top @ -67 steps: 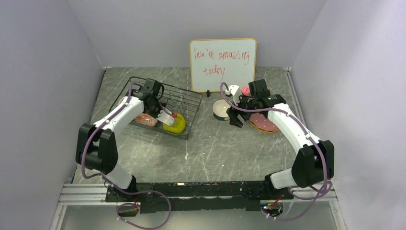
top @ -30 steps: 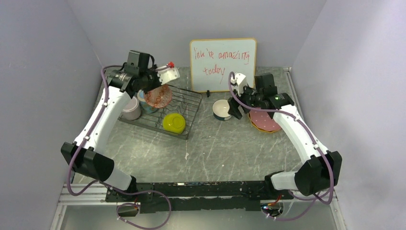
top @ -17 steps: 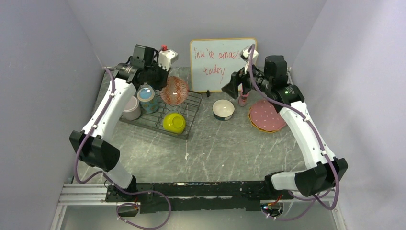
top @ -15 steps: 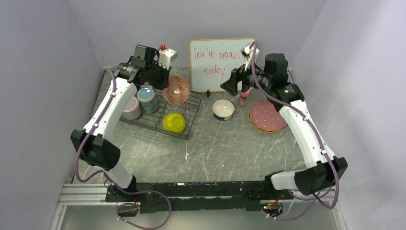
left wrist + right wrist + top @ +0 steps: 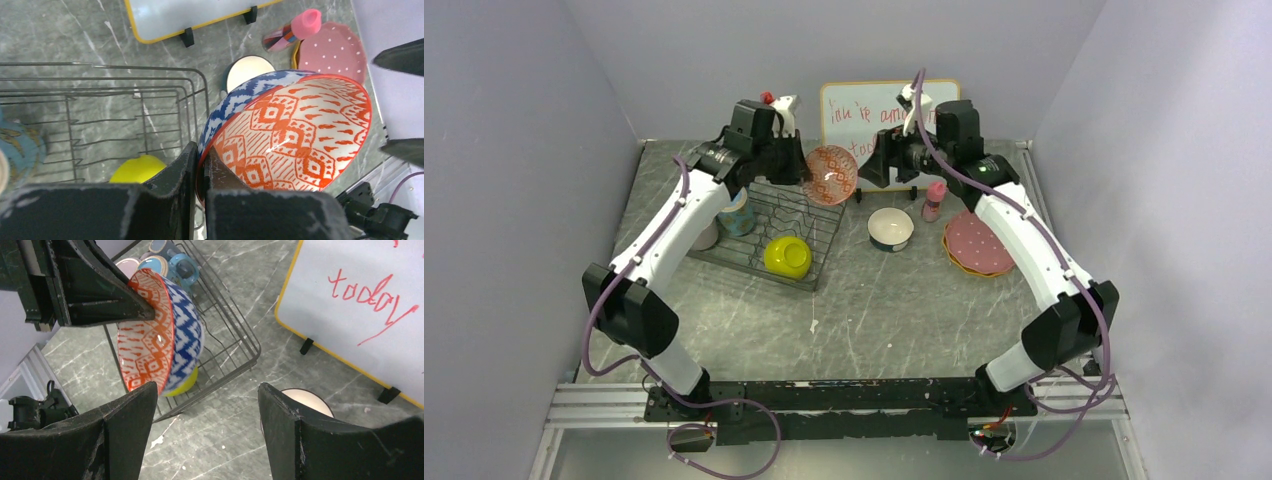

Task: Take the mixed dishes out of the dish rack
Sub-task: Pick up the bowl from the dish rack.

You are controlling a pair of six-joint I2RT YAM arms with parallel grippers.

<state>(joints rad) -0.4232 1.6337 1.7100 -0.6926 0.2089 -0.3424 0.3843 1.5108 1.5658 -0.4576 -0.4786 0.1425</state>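
My left gripper [image 5: 808,170] is shut on the rim of the blue-patterned bowl [image 5: 830,174], which is orange inside, and holds it tilted in the air past the dish rack's [image 5: 819,215] far right corner. The left wrist view shows the rim pinched between the fingers [image 5: 190,160], bowl [image 5: 295,130]. My right gripper [image 5: 871,165] is open and empty, facing the bowl [image 5: 165,335] without touching it. In the rack sit the yellow bowl [image 5: 787,256] and blue mug [image 5: 737,212]. The lilac mug [image 5: 704,238] stands at its left side. The pink speckled plate [image 5: 976,244] lies at the right.
A white-inside bowl [image 5: 890,228] and a small pink bottle [image 5: 935,200] stand on the table between rack and plates. The white board [image 5: 864,105] with red writing stands behind both grippers. Grey walls close in left, right and back.
My left gripper lifted the patterned bowl out of the rack and carried it right. My right gripper rose from the white-inside bowl and moved left toward the patterned bowl, staying open.
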